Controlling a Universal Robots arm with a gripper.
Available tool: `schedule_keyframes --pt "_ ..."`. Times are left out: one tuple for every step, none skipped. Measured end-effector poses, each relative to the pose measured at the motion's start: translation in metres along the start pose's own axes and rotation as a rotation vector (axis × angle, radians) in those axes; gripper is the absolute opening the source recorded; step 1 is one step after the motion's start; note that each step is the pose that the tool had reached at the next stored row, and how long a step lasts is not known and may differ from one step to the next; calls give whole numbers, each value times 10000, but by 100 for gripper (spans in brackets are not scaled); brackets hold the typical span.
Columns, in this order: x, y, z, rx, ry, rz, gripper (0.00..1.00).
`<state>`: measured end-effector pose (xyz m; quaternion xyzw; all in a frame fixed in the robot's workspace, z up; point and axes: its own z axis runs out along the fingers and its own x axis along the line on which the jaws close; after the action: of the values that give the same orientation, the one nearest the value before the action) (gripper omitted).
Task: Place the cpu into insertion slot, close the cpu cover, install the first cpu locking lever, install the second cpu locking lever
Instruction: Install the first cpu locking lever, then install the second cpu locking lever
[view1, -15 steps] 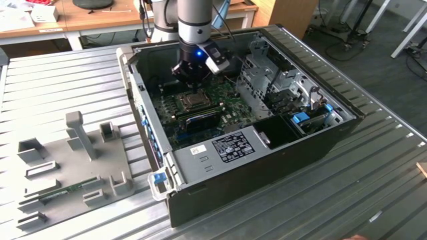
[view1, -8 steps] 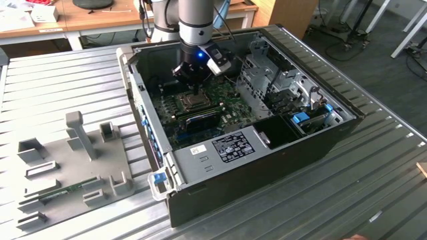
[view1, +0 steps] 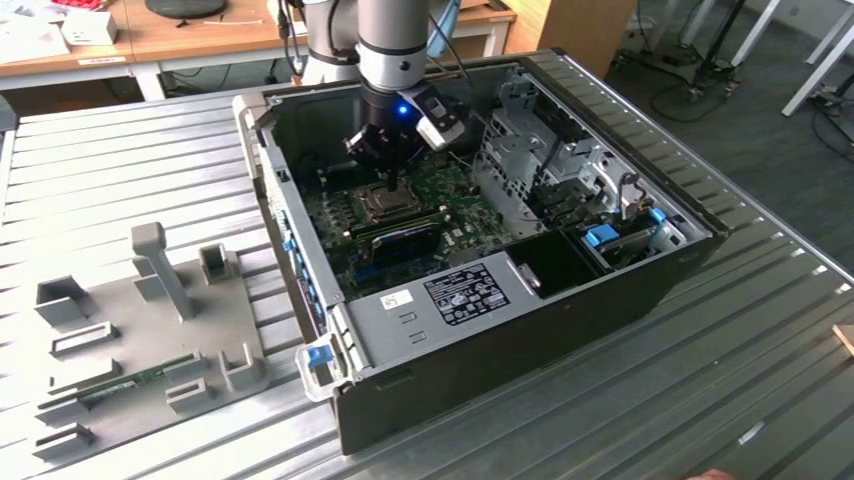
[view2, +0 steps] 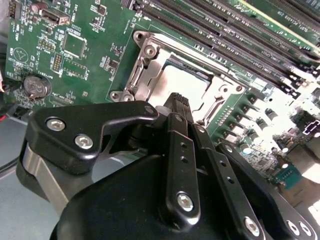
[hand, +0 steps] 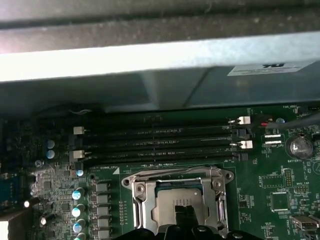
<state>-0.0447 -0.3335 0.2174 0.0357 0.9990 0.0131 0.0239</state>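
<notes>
I found the gripper (view2: 176, 100) with its fingers pressed together, holding nothing, poised directly over the cpu (view2: 185, 85). The cpu sat in the insertion slot (hand: 178, 200), framed by the lowered cpu cover (hand: 136, 197).

Open computer case (view1: 534, 330) on ribbed metal table (view1: 120, 180); grey fixture tray (view1: 147, 340) beside; wooden desk (view1: 200, 40) behind.
</notes>
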Motion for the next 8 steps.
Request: schedule_keyframes --pt "-1 0 -10 1 0 -3 10" --pt "-1 0 -22 1 1 -6 10" --pt "-2 0 -33 1 0 -8 10" --pt "-2 0 -40 1 1 -9 10" --pt "-2 1 -39 -2 -1 -9 10" --pt "-2 1 -39 -4 -1 -9 10" --pt "-3 -1 -52 -1 0 -9 10" --pt "-4 -1 -65 -1 0 -9 10"
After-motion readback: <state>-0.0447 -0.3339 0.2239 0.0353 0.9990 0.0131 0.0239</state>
